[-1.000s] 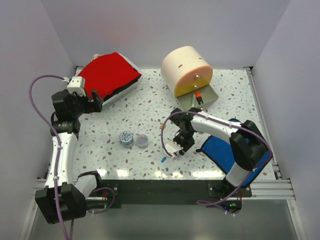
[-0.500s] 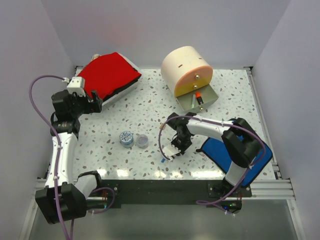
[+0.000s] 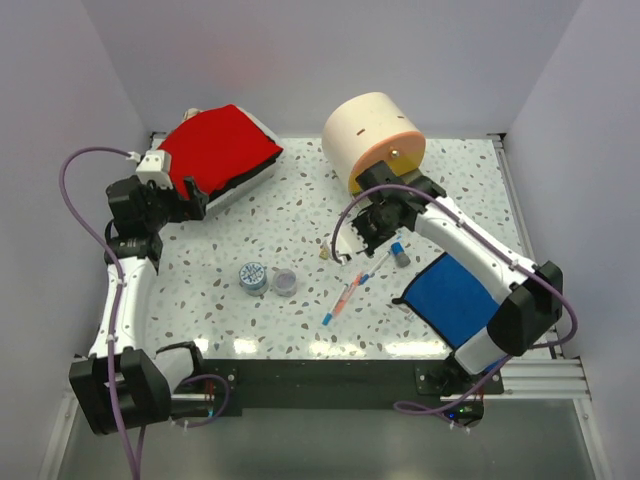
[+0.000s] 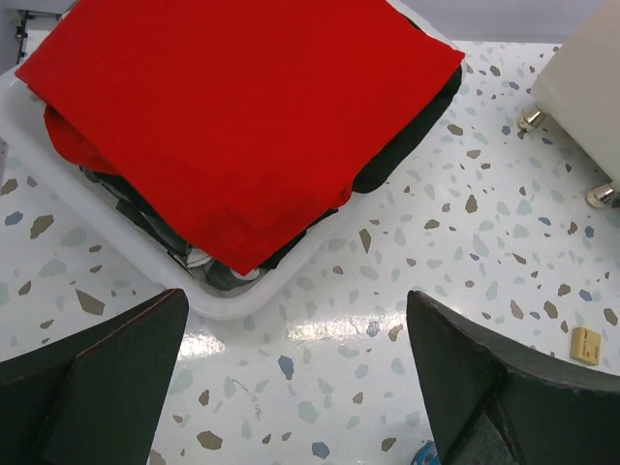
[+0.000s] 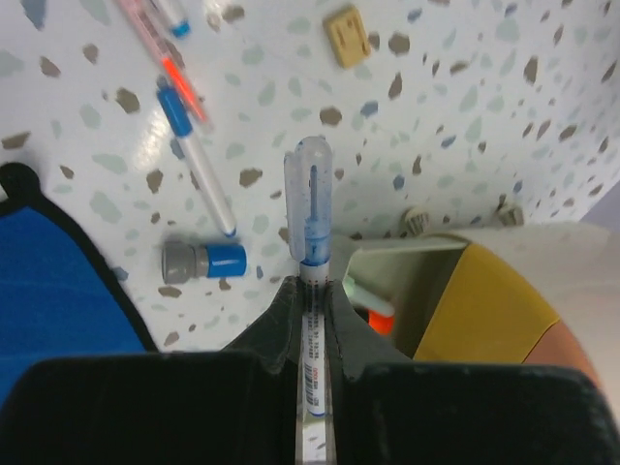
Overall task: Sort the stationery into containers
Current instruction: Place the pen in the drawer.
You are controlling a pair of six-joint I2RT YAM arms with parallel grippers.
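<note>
Right hand point(image 5: 312, 291) clenched on blue pen point(image 5: 312, 208), pinching the barrel behind the clear cap. Light, stiff, slick plastic, so it may pivot. Open drawer point(image 5: 431, 281) is just right of hand. Left hand point(image 4: 300, 378) released.

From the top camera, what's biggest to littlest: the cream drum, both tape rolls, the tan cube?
1. cream drum
2. blue-patterned tape roll and purple tape roll, which look about alike
3. tan cube
</note>
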